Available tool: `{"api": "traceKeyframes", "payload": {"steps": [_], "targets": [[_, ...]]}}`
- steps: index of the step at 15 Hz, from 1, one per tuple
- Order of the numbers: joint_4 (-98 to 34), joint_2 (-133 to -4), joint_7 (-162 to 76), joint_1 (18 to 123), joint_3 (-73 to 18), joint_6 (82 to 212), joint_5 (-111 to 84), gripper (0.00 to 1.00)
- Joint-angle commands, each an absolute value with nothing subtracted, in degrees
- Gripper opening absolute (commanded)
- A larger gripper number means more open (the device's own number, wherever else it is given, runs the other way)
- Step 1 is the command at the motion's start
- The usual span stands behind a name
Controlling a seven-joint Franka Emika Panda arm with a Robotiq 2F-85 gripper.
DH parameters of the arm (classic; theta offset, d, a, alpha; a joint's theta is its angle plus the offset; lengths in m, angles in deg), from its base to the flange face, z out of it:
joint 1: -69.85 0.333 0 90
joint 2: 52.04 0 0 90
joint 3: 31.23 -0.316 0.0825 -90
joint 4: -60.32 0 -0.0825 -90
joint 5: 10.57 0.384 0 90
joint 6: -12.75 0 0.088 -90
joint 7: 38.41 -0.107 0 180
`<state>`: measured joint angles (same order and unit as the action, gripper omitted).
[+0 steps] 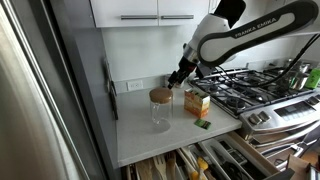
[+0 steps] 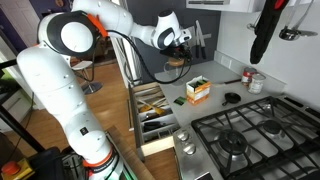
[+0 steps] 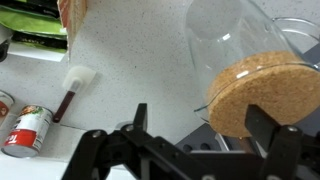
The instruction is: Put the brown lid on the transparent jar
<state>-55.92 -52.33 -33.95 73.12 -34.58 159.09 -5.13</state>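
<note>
- Position: flat round tan-brown cork lid [image 1: 160,95] rests on the mouth of the clear glass cylinder jar [image 1: 160,113], which stands upright on the pale speckled countertop [image 1: 140,135]. The task looks done, though how deep the lid sits is unclear.
- Your claw [image 3: 200,115] is spread wide with nothing between its fingers. It hangs just beside and above the lid, likely placed to pull clear without nudging the jar.
- Orange-yellow box [image 1: 197,102] stands near the jar, not touching; mind that side.
- Count: one lid, one jar, one box, two small tins, one white-tipped stick [image 3: 70,88].
</note>
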Motion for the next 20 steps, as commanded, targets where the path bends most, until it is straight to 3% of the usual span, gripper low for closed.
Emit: {"api": "traceKeyframes", "payload": {"steps": [1,9,20], "targets": [[-57.01,-52.49,-36.02,73.00,-34.39,158.46,-7.48,1.00],[-55.83,-49.28,-34.97,73.15,-34.56,156.44,-5.90,1.00],[-55.83,-35.40,-23.20,76.34,-33.59,137.63,4.65,1.00]]}}
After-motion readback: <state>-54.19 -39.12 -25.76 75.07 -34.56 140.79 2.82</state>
